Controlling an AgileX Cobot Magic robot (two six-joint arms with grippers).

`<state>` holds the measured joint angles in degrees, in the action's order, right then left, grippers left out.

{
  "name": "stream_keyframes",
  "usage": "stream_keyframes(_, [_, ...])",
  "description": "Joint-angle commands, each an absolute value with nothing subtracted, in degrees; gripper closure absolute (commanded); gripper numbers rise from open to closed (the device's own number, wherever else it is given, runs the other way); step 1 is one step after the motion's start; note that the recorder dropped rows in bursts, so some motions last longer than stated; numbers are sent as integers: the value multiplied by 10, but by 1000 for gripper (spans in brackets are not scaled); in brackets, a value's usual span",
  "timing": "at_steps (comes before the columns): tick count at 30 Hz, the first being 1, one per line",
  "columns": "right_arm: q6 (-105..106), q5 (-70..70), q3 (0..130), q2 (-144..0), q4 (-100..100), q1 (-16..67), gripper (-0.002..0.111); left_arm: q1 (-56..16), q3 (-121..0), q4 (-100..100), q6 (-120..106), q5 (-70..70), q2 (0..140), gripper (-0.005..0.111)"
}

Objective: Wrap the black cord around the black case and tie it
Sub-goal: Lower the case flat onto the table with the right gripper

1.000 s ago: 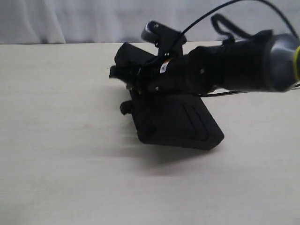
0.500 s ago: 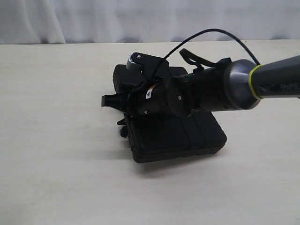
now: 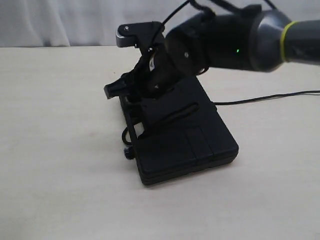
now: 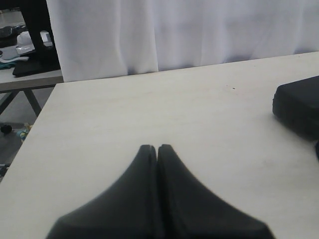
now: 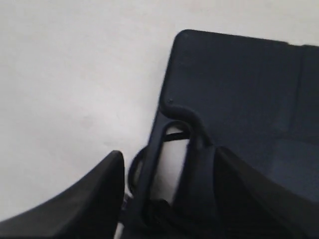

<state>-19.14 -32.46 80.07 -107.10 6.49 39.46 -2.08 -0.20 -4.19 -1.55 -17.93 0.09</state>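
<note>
The black case lies flat on the pale table, handle end toward the far left. A stretch of the black cord crosses its lid, loops past the handle side and ends in a small knot. My right gripper hovers over the handle end, open and holding nothing. In the right wrist view its fingers straddle the handle of the case, with a cord loop beside it. My left gripper is shut and empty, away from the case corner.
A thin black line runs over the table from the case to the right edge; I cannot tell whether it is cord or cable. White curtains hang behind the table's far edge. The table's side edge shows in the left wrist view.
The case was tipped up on edge under the right gripper; it now lies flat. The right gripper has opened. The left gripper has not moved.
</note>
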Motion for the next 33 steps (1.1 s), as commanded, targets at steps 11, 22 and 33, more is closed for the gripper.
stream_keyframes(11, [111,-635,840,-1059,95,402,57,-20,0,-40,-14,-177,0,107])
stream_keyframes(22, [171,-574,803,-1083,193,462,57,-20,0,-40,-14,-177,0,107])
stream_keyframes(33, [75,-590,803,-1158,379,488,57,-20,0,-40,-14,-177,0,107])
